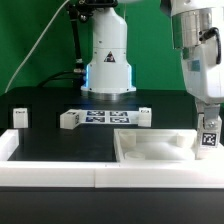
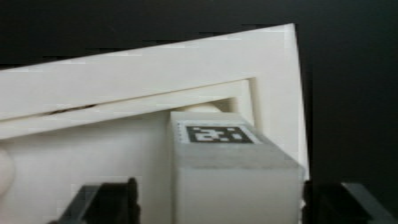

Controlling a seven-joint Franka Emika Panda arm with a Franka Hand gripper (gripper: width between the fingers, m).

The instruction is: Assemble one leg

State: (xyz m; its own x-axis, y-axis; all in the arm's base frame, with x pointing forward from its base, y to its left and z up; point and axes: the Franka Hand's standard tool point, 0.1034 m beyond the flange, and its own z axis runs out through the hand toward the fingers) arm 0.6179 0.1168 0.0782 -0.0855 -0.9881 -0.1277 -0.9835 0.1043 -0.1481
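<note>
**Exterior view: leg held upright at the tabletop's corner**

Exterior view takes in the black table (image 1: 60, 145), edged along the front by a white rail (image 1: 50, 172). The robot's white base (image 1: 108, 62) stands at the back. At the front, toward the exterior view's right, lies the large flat white square part (image 1: 155, 150), with a recessed face and raised rims. The marker board (image 1: 105, 118) lies flat before the base, with a small white part at either end (image 1: 68, 120) (image 1: 142, 117), and another tagged white piece (image 1: 19, 117) sits near the exterior view's left edge.

The gripper (image 1: 207, 118) hangs down at the exterior view's right, over the square part's near right corner. It pinches the leg (image 1: 209, 132), whose long axis runs vertically, tag facing the camera, lower end at or just above the corner; contact cannot be told.

Wrist view shows the leg (image 2: 228, 160) between the two dark fingers (image 2: 103, 203), pointing away along the camera's line of sight toward the square part's corner (image 2: 267, 70). Its tagged face is in sight.
</note>
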